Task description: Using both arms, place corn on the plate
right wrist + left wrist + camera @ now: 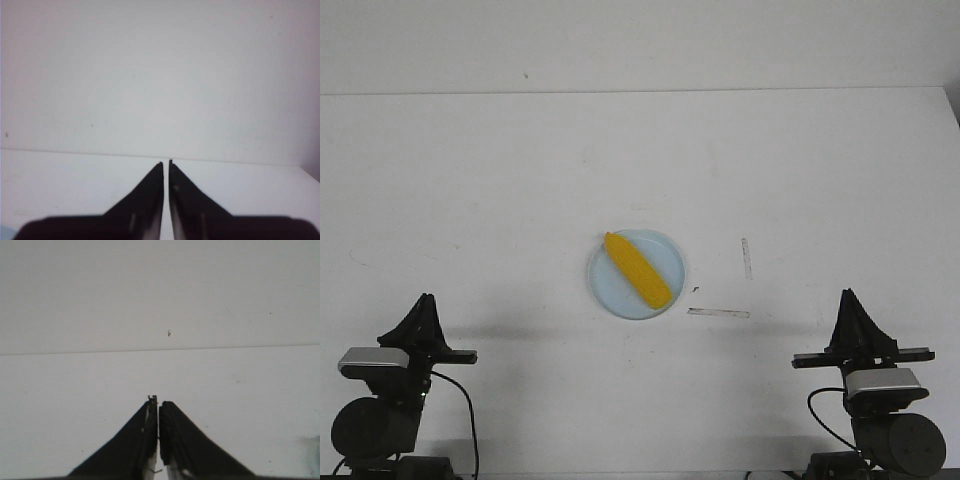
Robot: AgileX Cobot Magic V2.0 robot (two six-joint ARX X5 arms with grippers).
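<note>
Already the corn (637, 269) lay diagonally across the plate (665, 252) mid-table, well apart from both arms; our left gripper (423, 305) and right gripper (848, 300) sat near the table's front corners, jaws pressed together, roughly equidistant.

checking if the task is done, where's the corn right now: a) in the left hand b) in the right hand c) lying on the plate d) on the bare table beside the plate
c, the corn lies diagonally across the plate, and both hands sit shut and empty near the table's front edge.
</note>
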